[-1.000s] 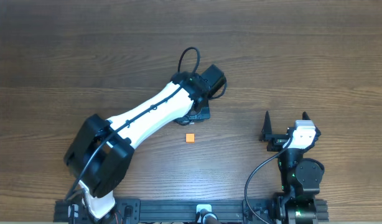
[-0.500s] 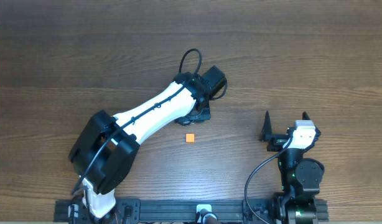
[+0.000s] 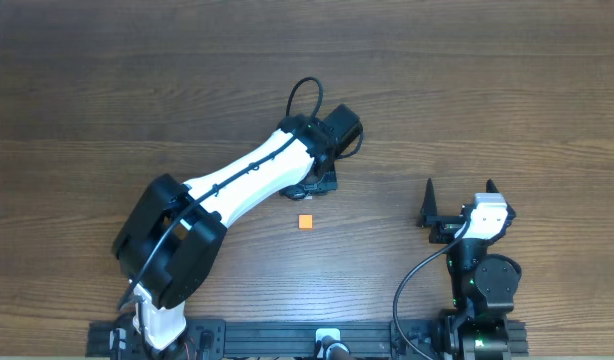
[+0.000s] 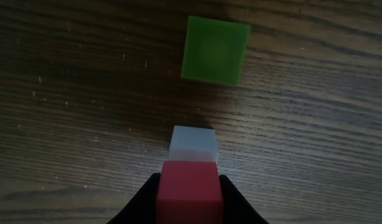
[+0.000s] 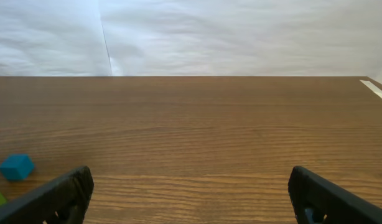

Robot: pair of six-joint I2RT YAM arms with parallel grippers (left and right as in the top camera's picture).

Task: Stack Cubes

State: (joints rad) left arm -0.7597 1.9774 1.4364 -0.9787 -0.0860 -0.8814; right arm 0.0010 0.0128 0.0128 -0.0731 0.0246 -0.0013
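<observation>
1. One red cube is clamped in the left gripper, fingers closed on its sides.
2. White cube sits just ahead on the table, and the green cube is farther ahead, slightly offset.
3. Right gripper is spread wide, empty and well apart.

Apparently five cubes: orange, green, whitish, red, blue.

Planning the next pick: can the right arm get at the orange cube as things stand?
Probably yes. The orange cube lies alone on bare table, and the open right hand has nothing between it and the cube.
</observation>
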